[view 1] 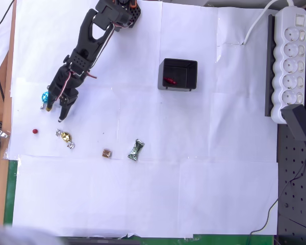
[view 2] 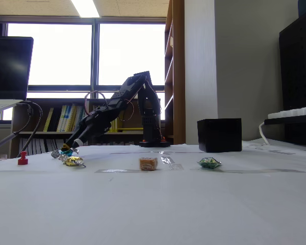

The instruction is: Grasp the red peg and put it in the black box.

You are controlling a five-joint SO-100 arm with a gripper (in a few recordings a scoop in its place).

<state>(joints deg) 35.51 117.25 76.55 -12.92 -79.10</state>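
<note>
Overhead, the black arm [view 1: 92, 35] reaches from the top of the white paper sheet [view 1: 194, 194] down toward the left, and its gripper [view 1: 56, 113] hangs low over the paper with its two fingers a little apart and nothing between them. A blue-wrapped candy [view 1: 45, 96] lies just beside the gripper, at its left in the overhead view. The red peg [view 1: 35, 131] stands alone on the paper below and to the left of the fingertips, near them but clear of them; in the fixed view it shows as a small upright peg [view 2: 23, 158] at the far left, left of the gripper [view 2: 69, 147].

A gold-wrapped candy [view 1: 65, 138] lies just below the gripper, between the peg and a small brown cube [view 1: 106, 153]. A green-wrapped candy [view 1: 136, 150] lies right of the cube.

The black box [view 1: 178, 75] sits well apart to the right, near the middle of the sheet, and a second, longer red peg [view 1: 169, 80] lies on its floor by the left wall. From the fixed view the box [view 2: 219, 135] shows as a dark block right of the arm's base. A white power strip [view 1: 290, 61] runs along the right edge of the table.
</note>
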